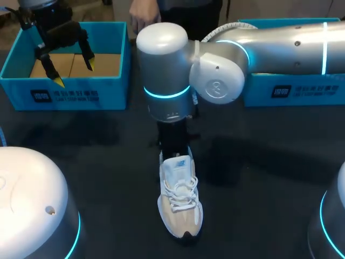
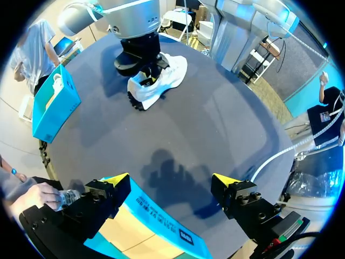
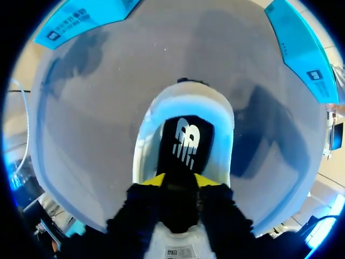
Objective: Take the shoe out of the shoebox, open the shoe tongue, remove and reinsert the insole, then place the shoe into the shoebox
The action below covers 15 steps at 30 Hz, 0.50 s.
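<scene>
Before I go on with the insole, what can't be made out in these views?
Right wrist view: the right gripper covers the near end of the black insole; how deep it sits is unclear.
Head view: the right arm hides those jaws and the heel of the shoe.
Left wrist view: the shoebox is cut off by the edge.

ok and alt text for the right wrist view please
The right gripper, its jaws partly open over a black insole with a white logo, is at the opening of a white shoe. The shoe rests on the table, with a blue shoebox ahead to one side and a second blue box ahead to the other.
</scene>
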Tool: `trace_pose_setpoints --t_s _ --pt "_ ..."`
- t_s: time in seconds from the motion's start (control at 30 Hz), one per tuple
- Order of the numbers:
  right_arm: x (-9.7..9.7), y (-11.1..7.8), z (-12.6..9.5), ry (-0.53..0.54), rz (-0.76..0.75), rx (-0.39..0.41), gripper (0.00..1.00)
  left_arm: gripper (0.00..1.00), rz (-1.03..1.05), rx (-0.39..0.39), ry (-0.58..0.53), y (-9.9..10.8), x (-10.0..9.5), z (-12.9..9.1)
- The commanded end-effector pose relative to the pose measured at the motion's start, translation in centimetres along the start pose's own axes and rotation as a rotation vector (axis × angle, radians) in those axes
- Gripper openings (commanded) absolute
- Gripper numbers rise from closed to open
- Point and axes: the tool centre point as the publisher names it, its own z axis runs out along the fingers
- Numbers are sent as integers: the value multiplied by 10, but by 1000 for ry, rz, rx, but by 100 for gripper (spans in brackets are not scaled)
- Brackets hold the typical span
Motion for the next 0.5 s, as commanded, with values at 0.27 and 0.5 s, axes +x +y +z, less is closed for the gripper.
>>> trace_pose_setpoints --t_s 0.27,0.5 --pt "4 -8 1 -22 3 -6 100 100 1 -2 3 1 0 0" --pt "5 -12 -6 -47 7 -21 100 100 1 -2 3 1 0 0"
